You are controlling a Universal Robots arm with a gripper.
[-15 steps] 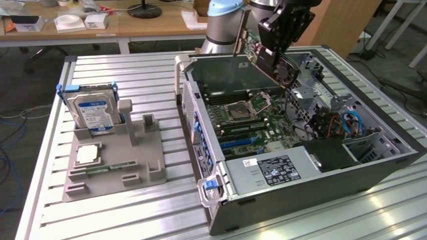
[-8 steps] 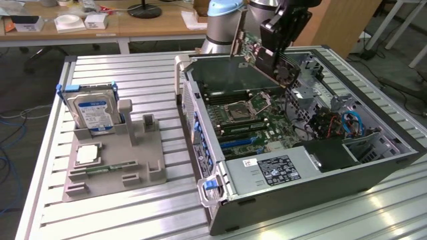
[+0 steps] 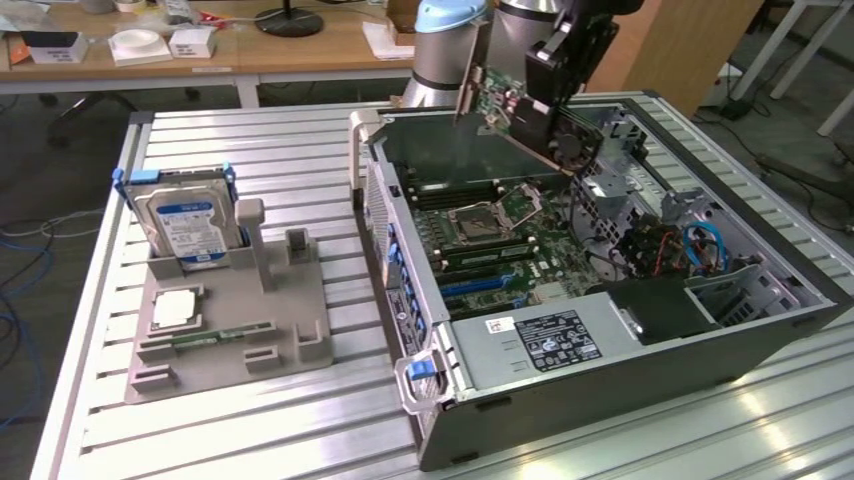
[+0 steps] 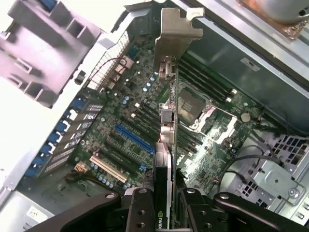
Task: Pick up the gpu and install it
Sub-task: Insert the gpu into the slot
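Counted one gpu (image 3: 523, 112), one gripper (image 3: 551, 92), one open computer case (image 3: 601, 372) and one blue-labelled hard drive (image 3: 187, 222), standing in a grey holder (image 3: 227, 325) well apart from the case on the exterior view's left. Read an NVIDIA mark on the gpu's (image 4: 164, 159) edge; could not read the case's own label. Found the jaws of the gripper (image 4: 166, 212) partly closed and clamped on the gpu, held tilted above the case's motherboard (image 3: 494, 240).

Bright, even light, perhaps from overhead; glare streaks the table (image 3: 761, 415) nearest the camera.
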